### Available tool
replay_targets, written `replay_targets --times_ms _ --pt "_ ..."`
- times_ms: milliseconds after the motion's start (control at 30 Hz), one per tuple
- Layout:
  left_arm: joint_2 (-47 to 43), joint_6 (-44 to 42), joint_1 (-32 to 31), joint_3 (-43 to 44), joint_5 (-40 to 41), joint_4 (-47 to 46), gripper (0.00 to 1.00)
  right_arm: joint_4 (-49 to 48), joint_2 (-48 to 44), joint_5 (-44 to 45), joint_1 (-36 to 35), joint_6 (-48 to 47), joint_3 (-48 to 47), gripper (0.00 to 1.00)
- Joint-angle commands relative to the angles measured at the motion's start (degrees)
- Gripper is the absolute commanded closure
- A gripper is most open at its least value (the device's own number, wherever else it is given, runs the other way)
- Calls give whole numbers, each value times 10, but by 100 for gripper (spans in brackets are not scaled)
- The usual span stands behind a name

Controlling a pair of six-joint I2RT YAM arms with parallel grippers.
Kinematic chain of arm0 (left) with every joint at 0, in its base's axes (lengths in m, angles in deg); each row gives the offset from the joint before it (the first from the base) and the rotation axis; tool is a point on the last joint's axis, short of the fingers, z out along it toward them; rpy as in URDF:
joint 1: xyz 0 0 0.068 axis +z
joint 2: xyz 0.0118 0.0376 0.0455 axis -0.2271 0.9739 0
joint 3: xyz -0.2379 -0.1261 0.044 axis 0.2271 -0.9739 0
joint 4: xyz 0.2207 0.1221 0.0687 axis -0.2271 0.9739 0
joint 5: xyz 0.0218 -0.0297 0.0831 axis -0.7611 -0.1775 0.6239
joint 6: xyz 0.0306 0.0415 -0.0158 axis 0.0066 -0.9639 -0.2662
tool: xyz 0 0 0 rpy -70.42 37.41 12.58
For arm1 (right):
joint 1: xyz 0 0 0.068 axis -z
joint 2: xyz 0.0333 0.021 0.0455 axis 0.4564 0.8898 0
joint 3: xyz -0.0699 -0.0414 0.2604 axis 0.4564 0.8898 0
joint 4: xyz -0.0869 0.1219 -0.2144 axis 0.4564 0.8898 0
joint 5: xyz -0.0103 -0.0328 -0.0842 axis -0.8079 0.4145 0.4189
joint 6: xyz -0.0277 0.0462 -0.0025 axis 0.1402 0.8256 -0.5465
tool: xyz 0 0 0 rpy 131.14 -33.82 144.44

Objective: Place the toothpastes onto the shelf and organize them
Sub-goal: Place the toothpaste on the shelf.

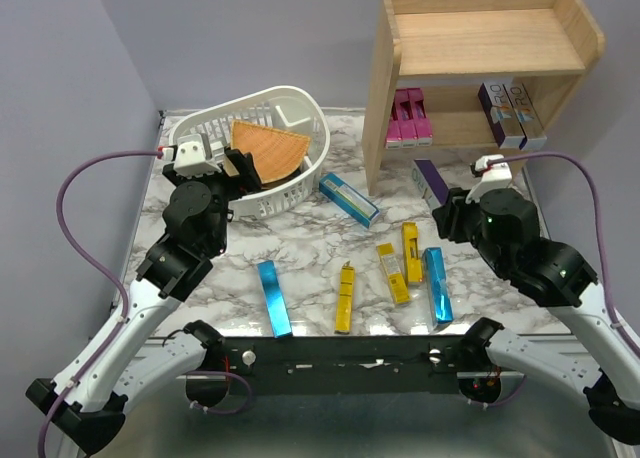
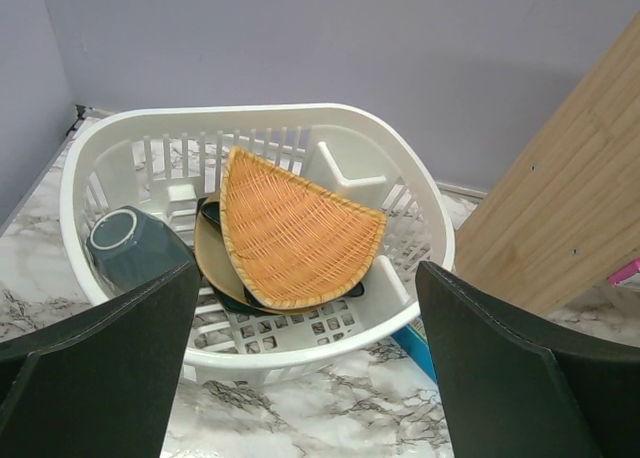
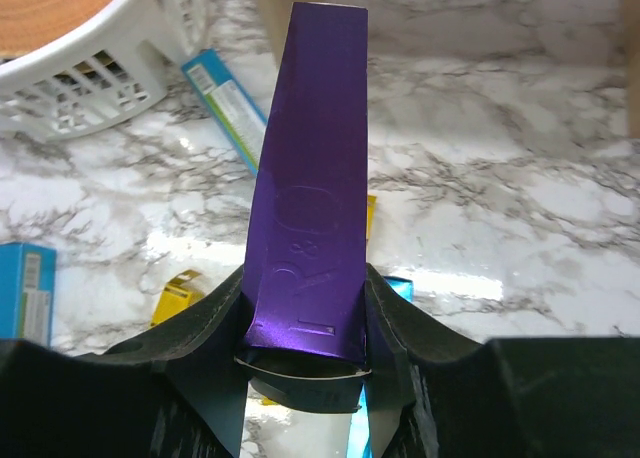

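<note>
**Shelf**: wooden, 2 tiers, at the far right of the surface.
- Lower tier, left end: pink cartons, side by side.
- Lower tier, right end: 2 silver-faced cartons, touching each other.

**Purple carton**: 1, off the surface, just in front of the shelf's foot. Its free end points toward the shelf.

**Right gripper**: jaws clenched on the near end of the purple carton.

**Loose cartons** on the surface, 6 in all:
- Teal carton, between the basket and the shelf.
- Blue carton, near left.
- 3 yellow cartons, centre.
- 1 more blue carton, beside the right arm.

**Basket**: white, slotted, far left. It holds an orange wedge, a dark cup and a dish.

**Left gripper**: jaws released wide, grasping nothing, facing the basket's near wall.
</note>
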Motion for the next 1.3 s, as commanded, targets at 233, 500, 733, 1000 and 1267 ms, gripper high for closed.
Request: replay_targets --times_ms 233,500,733,1000,1267 --pt "10 -4 15 -7 -24 -6 1 -83 16 -42 175 -24 -46 79" --pt "12 6 24 -15 -56 -10 1 -205 34 -144 308 53 -16 79" --pt "15 6 25 -22 -64 -13 1 -344 64 -293 421 167 34 79" --pt "13 11 26 -23 -88 -16 1 -555 107 -437 522 334 169 79" --pt "13 7 26 -26 -87 -17 1 -713 195 -494 572 437 227 78"
